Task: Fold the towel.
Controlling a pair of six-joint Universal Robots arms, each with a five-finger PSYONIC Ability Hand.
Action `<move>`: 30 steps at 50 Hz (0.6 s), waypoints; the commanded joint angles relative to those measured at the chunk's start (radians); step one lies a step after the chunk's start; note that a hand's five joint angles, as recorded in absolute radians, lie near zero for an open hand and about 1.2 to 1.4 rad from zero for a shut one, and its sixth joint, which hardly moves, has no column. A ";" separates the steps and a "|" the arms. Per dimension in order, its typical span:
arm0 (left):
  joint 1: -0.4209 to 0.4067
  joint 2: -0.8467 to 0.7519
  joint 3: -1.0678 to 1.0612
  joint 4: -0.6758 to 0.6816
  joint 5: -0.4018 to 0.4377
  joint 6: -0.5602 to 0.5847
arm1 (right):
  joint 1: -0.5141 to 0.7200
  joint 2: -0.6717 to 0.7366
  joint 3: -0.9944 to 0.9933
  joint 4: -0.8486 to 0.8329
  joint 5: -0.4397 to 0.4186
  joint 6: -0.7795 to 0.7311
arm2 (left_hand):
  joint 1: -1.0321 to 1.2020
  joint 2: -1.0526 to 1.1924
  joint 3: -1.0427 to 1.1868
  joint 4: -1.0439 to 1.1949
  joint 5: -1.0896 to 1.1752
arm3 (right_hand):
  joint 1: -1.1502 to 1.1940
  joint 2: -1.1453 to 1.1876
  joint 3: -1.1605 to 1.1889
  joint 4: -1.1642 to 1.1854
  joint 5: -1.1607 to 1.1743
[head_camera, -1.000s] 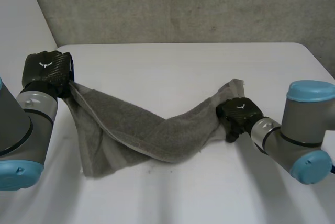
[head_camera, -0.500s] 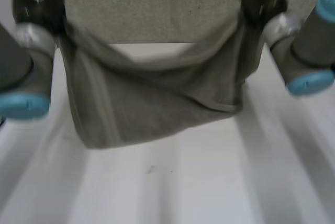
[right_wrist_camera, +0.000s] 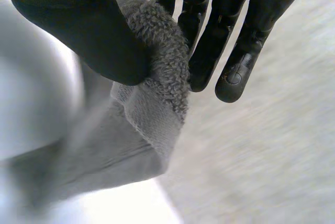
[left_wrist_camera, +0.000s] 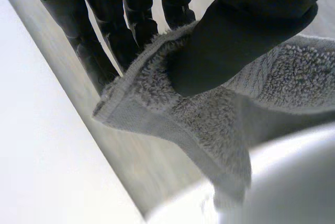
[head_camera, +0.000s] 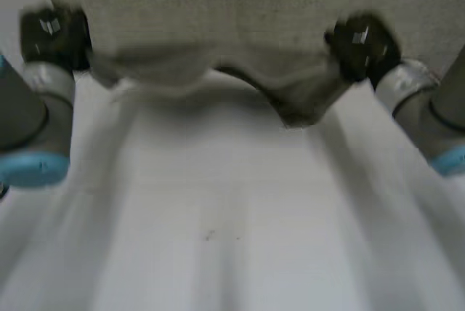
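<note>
1. Head view, far left: saw the left hand [head_camera: 54, 31] held high over the far part of the white table [head_camera: 218, 216], at one end of the grey towel [head_camera: 298, 97].
2. Left wrist view: found the thumb [left_wrist_camera: 251, 20] pressed onto a hemmed corner of the towel [left_wrist_camera: 209, 124], pinning it against the fingers [left_wrist_camera: 99, 41] beneath, so clamped on cloth.
3. Middle of the head view: noted the towel slung between both hands in a shallow sag, lowest nearer the right side. Appeared lifted off the table, though could not tell this for the hanging fold.
4. Head view, right: saw the right hand [head_camera: 360, 46] at much the same height, well apart from the left hand.
5. Right wrist view: found a rolled edge of the towel [right_wrist_camera: 157, 72] pinched between thumb [right_wrist_camera: 78, 30] and nearest finger, with the other fingers [right_wrist_camera: 235, 51] straight alongside.
6. Judged the step as lift-and-spread: towel held up by two ends, no fold laid yet.
7. Judged the next move to call for both pinches kept tight, hands drawn apart to take out the sag, then a level lowering to lay the cloth flat before doubling it over.
</note>
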 commanded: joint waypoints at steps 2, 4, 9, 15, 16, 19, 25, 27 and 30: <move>0.005 -0.004 -0.380 -0.004 0.049 0.017 | -0.029 0.042 0.306 0.115 -0.135 -0.060 | 0.208 0.178 0.179 0.178 0.184 | 0.442 0.220 0.208 0.203 0.240; 0.005 -0.001 -0.416 -0.004 0.052 0.023 | -0.032 0.018 0.354 0.163 -0.132 -0.095 | 0.208 0.178 0.179 0.178 0.184 | 0.442 0.220 0.208 0.203 0.240; 0.016 0.082 -0.487 -0.047 0.050 0.083 | -0.059 -0.062 0.375 0.288 -0.130 -0.105 | 0.208 0.178 0.179 0.178 0.184 | 0.442 0.220 0.208 0.203 0.240; 0.068 0.316 -0.540 -0.234 0.061 0.158 | -0.121 -0.221 0.360 0.619 -0.130 -0.134 | 0.208 0.178 0.179 0.178 0.184 | 0.442 0.220 0.208 0.203 0.240; 0.068 0.374 -0.543 -0.303 0.073 0.172 | -0.121 -0.221 0.360 0.620 -0.130 -0.134 | 0.208 0.178 0.179 0.178 0.184 | 0.442 0.220 0.208 0.203 0.240; 0.074 0.489 -0.540 -0.451 0.122 0.218 | -0.167 -0.329 0.349 0.801 -0.134 -0.229 | 0.208 0.178 0.179 0.178 0.184 | 0.442 0.220 0.208 0.203 0.240; 0.108 0.607 -0.533 -0.602 0.214 0.315 | -0.305 -0.445 0.378 0.973 -0.134 -0.537 | 0.208 0.178 0.179 0.178 0.184 | 0.442 0.220 0.208 0.203 0.240; 0.122 0.628 -0.536 -0.630 0.263 0.351 | -0.314 -0.445 0.389 0.991 -0.129 -0.588 | 0.208 0.178 0.179 0.178 0.184 | 0.442 0.220 0.208 0.203 0.240; 0.126 0.608 -0.545 -0.621 0.294 0.355 | -0.314 -0.432 0.414 1.007 -0.126 -0.622 | 0.208 0.178 0.179 0.178 0.184 | 0.442 0.220 0.208 0.203 0.240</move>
